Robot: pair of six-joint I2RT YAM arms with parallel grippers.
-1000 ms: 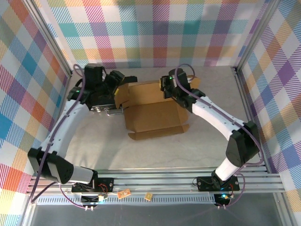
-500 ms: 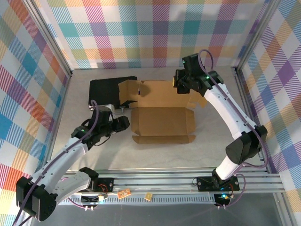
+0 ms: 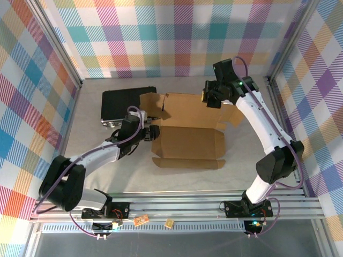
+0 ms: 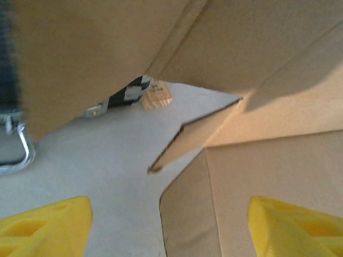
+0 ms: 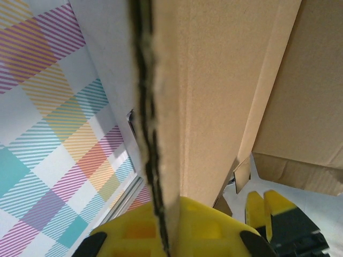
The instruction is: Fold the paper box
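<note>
Top external view: left gripper [image 3: 152,132], just right of the black case [image 3: 120,104], sits spread wide by the paper box [image 3: 187,142], which lies right of that case. Farther right, the right gripper [image 3: 206,98] pinches its raised flap; yank it and the whole sheet probably slides.

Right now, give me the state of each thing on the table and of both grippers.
paper box, unfolded, mostly flat, back flaps partly raised.
black case, lying flat by the box's back left corner.
left gripper, open, at the box's left edge.
right gripper, at the back right flap, grip unclear.
</note>
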